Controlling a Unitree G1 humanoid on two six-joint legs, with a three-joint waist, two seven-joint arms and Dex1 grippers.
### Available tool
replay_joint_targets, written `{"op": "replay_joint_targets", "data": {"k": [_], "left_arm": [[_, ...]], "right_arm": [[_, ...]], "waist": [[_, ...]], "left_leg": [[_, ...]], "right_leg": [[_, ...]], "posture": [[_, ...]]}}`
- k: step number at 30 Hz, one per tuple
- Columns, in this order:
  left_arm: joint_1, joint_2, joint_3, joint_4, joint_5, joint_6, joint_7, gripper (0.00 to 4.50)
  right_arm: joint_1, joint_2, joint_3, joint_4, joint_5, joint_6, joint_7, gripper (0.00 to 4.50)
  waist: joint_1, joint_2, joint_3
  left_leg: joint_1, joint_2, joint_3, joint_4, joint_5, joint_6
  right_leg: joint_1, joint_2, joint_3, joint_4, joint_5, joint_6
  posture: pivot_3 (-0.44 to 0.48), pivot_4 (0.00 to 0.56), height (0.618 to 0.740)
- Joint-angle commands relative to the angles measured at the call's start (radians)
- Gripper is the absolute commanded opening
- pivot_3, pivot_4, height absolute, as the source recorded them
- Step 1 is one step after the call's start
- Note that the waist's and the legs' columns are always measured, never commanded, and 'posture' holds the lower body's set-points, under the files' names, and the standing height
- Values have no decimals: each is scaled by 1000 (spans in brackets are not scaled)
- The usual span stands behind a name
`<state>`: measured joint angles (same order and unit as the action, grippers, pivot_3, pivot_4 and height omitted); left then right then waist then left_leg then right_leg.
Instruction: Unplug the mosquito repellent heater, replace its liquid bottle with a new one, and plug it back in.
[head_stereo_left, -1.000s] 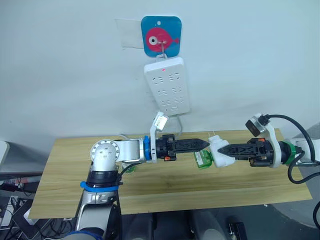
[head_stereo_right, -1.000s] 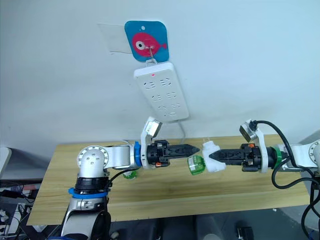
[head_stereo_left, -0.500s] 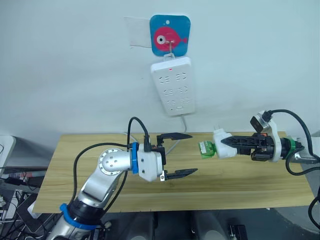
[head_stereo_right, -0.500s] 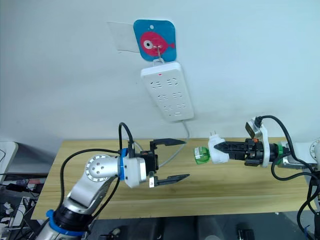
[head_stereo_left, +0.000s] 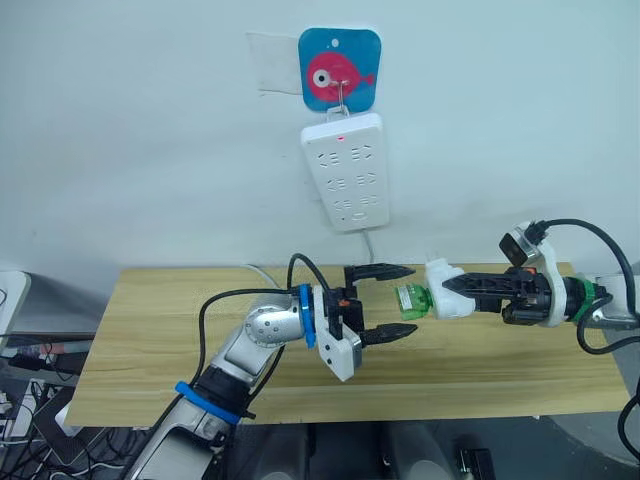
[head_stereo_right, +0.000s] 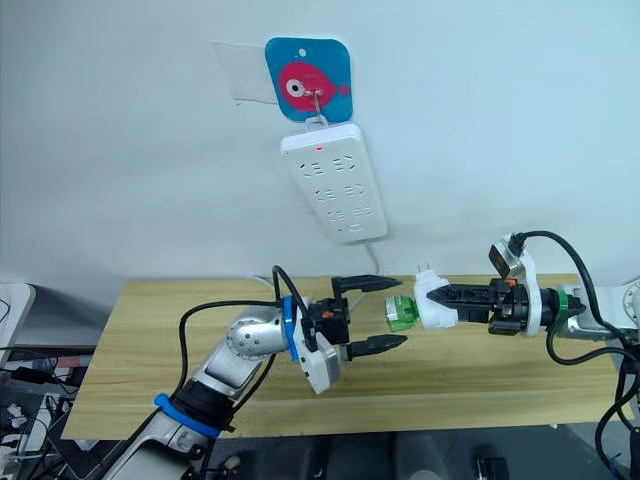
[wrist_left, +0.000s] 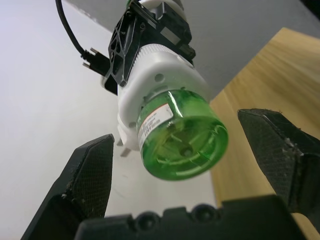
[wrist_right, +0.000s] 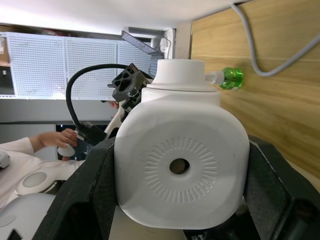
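Observation:
My right gripper (head_stereo_left: 452, 293) is shut on the white mosquito repellent heater (head_stereo_left: 444, 302), holding it in the air above the table with its prongs upward. A green liquid bottle (head_stereo_left: 410, 299) sticks out of the heater toward my left arm. My left gripper (head_stereo_left: 413, 300) is open, one finger above and one below the bottle's end without touching it. In the left wrist view the bottle's round base (wrist_left: 182, 137) faces me between the two fingers (wrist_left: 90, 175). The right wrist view shows the heater's vented face (wrist_right: 182, 165) clamped between the fingers.
A white power strip (head_stereo_left: 346, 170) with a red light hangs on the wall from a blue fish hook (head_stereo_left: 340, 68); its grey cable (wrist_right: 265, 60) runs over the wooden table (head_stereo_left: 150, 330). Another green bottle (wrist_right: 231, 76) lies on the table. A person's hand (wrist_right: 52, 137) shows far behind.
My left gripper, already open a second ago, turned about its axis, drew back and low, then came forward so its fingers straddle the bottle's end. The right gripper kept the heater nearly still.

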<state>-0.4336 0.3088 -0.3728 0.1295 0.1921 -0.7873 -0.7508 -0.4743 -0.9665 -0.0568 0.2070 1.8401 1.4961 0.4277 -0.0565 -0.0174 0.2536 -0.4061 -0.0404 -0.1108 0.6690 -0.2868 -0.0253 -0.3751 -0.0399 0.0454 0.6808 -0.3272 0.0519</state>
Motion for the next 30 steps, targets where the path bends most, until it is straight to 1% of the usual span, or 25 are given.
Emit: {"op": "replay_joint_targets", "data": {"k": [1, 2, 5, 9, 10, 14, 15, 16, 17, 19, 20, 21, 22, 23, 25, 27, 30], "left_arm": [[-12, -4, -18, 7, 29, -51, 44, 4488], [-16, -2, -21, 14, 31, -64, 51, 4488], [-29, 3, -28, 32, 37, -90, 66, 3878], [-34, 2, -31, 40, 47, -96, 85, 2646], [-36, 2, -31, 41, 49, -96, 90, 2398], [-41, 3, -31, 47, 47, -92, 103, 2350], [-43, 1, -31, 49, 40, -86, 103, 2350], [-40, -3, -34, 46, 7, -57, 90, 2350], [-30, -12, -44, 34, -67, 8, 53, 2350], [0, -22, -68, -32, -263, 195, -48, 2350], [9, -23, -73, -59, -327, 265, -84, 2350], [10, -8, -70, -136, -507, 514, -126, 2350], [-7, 3, -41, -197, -734, 819, -102, 2350], [-22, 11, -15, -241, -894, 1042, -77, 2350], [-66, 23, 50, -253, -1161, 1375, -15, 2350], [-105, 23, 105, -208, -1295, 1566, 19, 2350], [-143, 0, 186, -101, -1464, 1799, 104, 2350]], "right_arm": [[12, -27, -16, -32, 71, -10, -8, 3004], [13, -29, -12, -33, 78, -14, -14, 3004], [10, -31, -3, -31, 94, -21, -23, 3004], [10, -35, 9, -29, 119, -34, -38, 3004], [10, -36, 11, -29, 122, -36, -40, 3004], [13, -39, 17, -31, 128, -44, -46, 3004], [12, -39, 17, -30, 128, -46, -48, 3004], [11, -39, 17, -31, 127, -47, -49, 3004], [8, -39, 17, -30, 124, -47, -50, 3004], [5, -42, 13, -31, 114, -45, -47, 3004], [3, -43, 13, -30, 109, -44, -45, 3004], [-2, -47, 10, -29, 91, -35, -33, 3004], [-8, -50, 7, -32, 65, -24, -17, 3004], [-12, -52, 5, -35, 46, -17, -5, 3004], [-17, -49, 3, -43, 21, -6, 18, 3004], [-19, -45, 5, -54, 6, 4, 43, 3004], [-21, -45, 9, -65, -2, 11, 63, 3004]], "waist": [[0, 0, 0], [0, 0, 0], [-1, 0, 0], [-1, 0, 0], [-1, 0, 0], [-1, 0, 0], [-1, 0, 0], [-1, 0, 0], [-1, 0, 0], [-2, 0, 0], [-3, 0, 0], [-4, 0, 0], [-5, 1, 0], [-9, 2, 1], [-10, 3, 1], [-12, 3, 1], [-19, 3, 1]], "left_leg": [[0, 0, 0, 0, 0, 0], [0, 0, 0, 0, 0, 0], [0, 0, 0, 1, 0, 0], [0, 0, -1, 2, 0, 0], [0, 0, -1, 2, 0, 0], [-1, 0, -1, 2, 0, 0], [-1, 0, -1, 2, 0, 0], [-1, 0, -1, 2, 0, 0], [-1, 0, -1, 2, 0, 0], [-1, 0, -1, 2, 0, 0], [-1, 0, -2, 3, 0, 0], [-2, 0, -2, 3, 0, 0], [-2, 0, -3, 3, 0, 0], [-4, 0, -6, 5, 0, 0], [-11, 0, -12, 9, 0, 0], [-12, 0, -15, 10, 0, 0], [-12, -1, -14, 10, 0, 0]], "right_leg": [[0, 0, 0, 0, 0, 0], [0, 0, 0, 0, 0, 0], [0, 0, 0, 0, 0, 0], [0, 0, 0, 1, 0, 0], [0, 0, 0, 1, 0, 0], [0, 0, -1, 1, 0, 0], [0, 0, -1, 1, 0, 0], [0, 0, -1, 1, 0, 0], [0, 0, -1, 1, 0, 0], [0, 0, -1, 1, 0, 0], [0, 0, -1, 1, 0, 0], [0, 0, -1, 0, 0, 0], [0, 0, 0, 0, 0, 0], [-1, 0, 0, 0, 0, 0], [-5, 0, -4, 2, 1, -1], [-4, 1, -7, 2, 1, -1], [-4, 2, -6, 2, 1, -1]], "posture": [[-120, 240, 740], [-124, 242, 740], [-124, 247, 740], [-125, 247, 740], [-126, 249, 740], [-127, 250, 740], [-130, 251, 740], [-130, 251, 740], [-130, 251, 740], [-130, 251, 740], [-131, 252, 740], [-132, 253, 740], [-134, 253, 740], [-134, 253, 740], [-132, 253, 740], [-128, 256, 740], [-132, 256, 740]]}}
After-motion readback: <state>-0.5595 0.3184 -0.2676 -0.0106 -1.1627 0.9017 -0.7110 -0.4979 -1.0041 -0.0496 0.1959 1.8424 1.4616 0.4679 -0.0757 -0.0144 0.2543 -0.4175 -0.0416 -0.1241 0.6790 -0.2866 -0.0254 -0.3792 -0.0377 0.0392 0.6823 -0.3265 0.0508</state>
